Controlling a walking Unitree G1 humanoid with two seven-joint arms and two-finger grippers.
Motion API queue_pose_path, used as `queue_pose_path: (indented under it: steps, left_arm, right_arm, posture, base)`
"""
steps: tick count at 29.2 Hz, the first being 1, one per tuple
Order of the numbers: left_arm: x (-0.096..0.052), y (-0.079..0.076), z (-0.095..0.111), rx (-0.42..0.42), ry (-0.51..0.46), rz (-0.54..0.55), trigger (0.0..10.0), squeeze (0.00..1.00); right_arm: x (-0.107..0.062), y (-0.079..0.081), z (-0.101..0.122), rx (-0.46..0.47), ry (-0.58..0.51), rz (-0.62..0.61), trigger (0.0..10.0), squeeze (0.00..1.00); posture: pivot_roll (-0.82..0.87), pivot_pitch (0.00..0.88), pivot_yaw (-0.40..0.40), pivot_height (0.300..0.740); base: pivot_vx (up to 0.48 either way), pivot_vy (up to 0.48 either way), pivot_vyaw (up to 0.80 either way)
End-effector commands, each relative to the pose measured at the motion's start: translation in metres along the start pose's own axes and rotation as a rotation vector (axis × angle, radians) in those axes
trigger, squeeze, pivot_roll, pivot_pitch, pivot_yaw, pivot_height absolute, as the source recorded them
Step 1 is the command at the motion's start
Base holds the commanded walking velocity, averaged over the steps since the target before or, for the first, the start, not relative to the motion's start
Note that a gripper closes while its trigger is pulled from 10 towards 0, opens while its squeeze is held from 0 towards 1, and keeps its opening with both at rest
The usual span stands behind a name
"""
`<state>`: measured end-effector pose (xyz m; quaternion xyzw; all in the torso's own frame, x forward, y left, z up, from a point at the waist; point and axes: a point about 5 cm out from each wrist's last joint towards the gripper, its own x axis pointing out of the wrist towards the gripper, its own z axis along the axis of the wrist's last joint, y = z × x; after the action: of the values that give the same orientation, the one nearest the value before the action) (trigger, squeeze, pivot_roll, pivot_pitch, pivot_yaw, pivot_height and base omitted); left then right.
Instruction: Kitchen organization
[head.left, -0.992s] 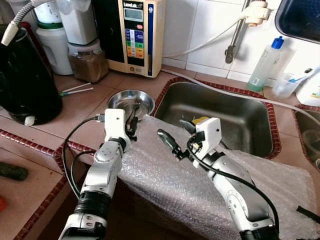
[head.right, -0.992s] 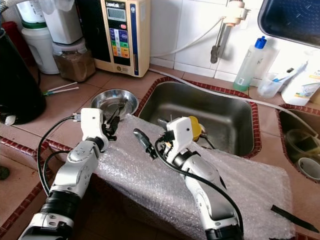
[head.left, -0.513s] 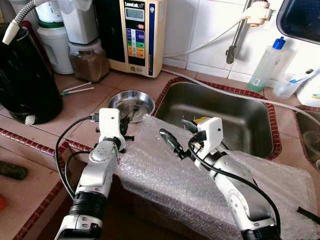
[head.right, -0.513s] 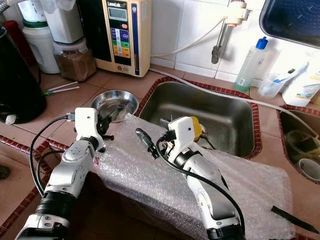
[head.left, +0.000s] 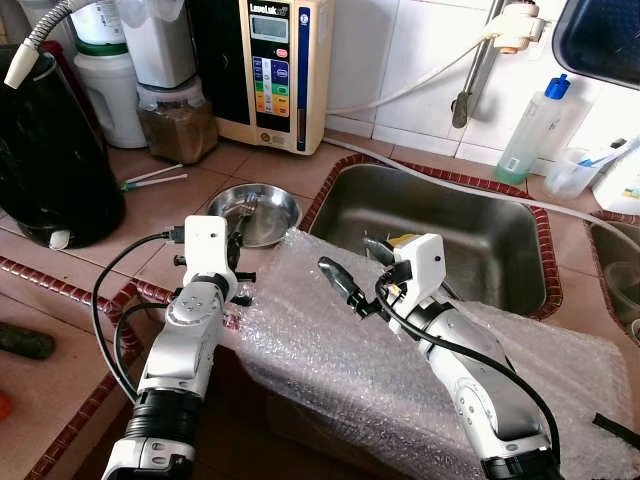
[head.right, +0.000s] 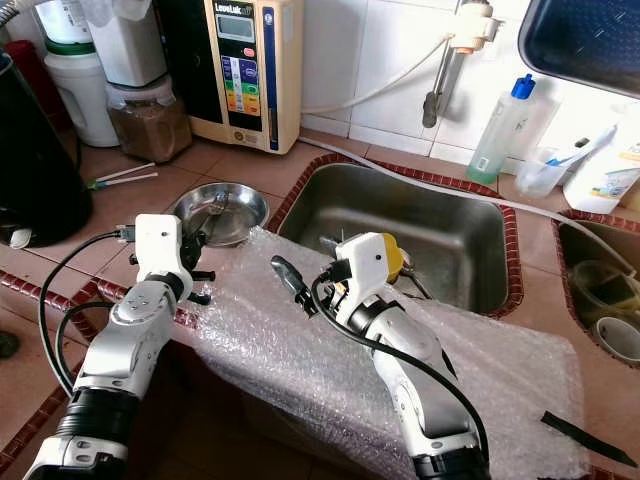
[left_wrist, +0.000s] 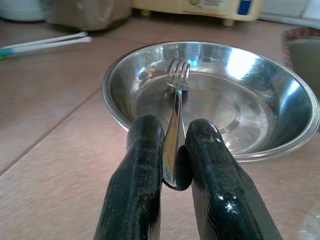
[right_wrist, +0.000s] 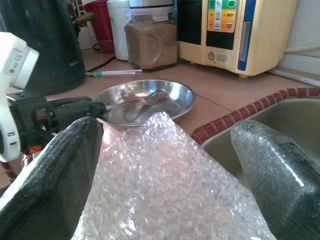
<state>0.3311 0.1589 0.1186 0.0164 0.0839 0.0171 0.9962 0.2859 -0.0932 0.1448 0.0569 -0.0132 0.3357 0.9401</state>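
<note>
The left hand (left_wrist: 172, 165) pinches a fork (left_wrist: 175, 100) by its handle, tines resting in the bowl (head.left: 258, 212) left of the sink (head.left: 440, 235). The right hand (head.left: 355, 275) hovers spread over bubble wrap (head.left: 380, 350). A thin edge grip could let the fork twist, or drag the light bowl.

The tiled counter (head.left: 150, 215) bears a steel bowl (head.left: 262, 213) just ahead of the left gripper (left_wrist: 172, 165). Bubble wrap (head.left: 350, 350) lies under the right gripper (head.left: 362, 268). A black kettle (head.left: 50, 160) stands well to the left.
</note>
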Motion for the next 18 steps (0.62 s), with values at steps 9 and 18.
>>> queue_pose_path:
  steps: [9, 18]
  left_arm:
    - [-0.008, -0.009, 0.019, 0.004, -0.118, -0.004, 0.0, 0.0]
    - [-0.018, -0.038, 0.04, -0.068, -0.302, -0.228, 0.0, 0.0]
  right_arm:
    - [0.004, -0.002, 0.0, -0.005, -0.002, -0.01, 10.0, 0.0]
    - [0.004, -0.014, 0.002, -0.003, -0.014, -0.067, 10.0, 0.0]
  posture:
    - [0.07, 0.0, -0.042, 0.74]
    - [0.07, 0.0, -0.046, 0.74]
  base:
    - [0.0, 0.0, 0.0]
    - [0.0, 0.0, 0.0]
